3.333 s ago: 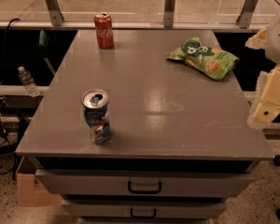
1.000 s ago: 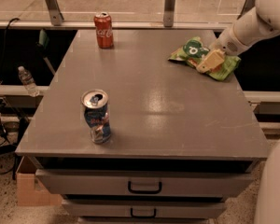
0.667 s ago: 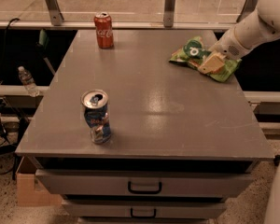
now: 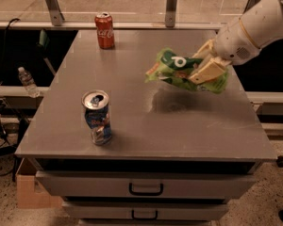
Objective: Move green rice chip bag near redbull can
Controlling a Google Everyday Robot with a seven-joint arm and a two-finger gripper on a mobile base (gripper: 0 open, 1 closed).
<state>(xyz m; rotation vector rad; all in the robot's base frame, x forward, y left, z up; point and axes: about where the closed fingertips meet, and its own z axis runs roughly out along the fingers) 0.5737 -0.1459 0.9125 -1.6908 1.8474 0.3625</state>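
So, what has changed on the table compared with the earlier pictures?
The claw has closed on the green rice chip bag, lifted it off the table and carried it left, toward the middle. The redbull can and the red Coca-Cola can stayed where they were.

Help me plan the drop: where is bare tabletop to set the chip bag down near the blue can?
The table is bare right of the blue can, across its middle to the right edge, and between that can and the red can at the back. The gripper, closed on the chip bag, hangs over the right-centre. Tightest: front-left corner, around the blue can.
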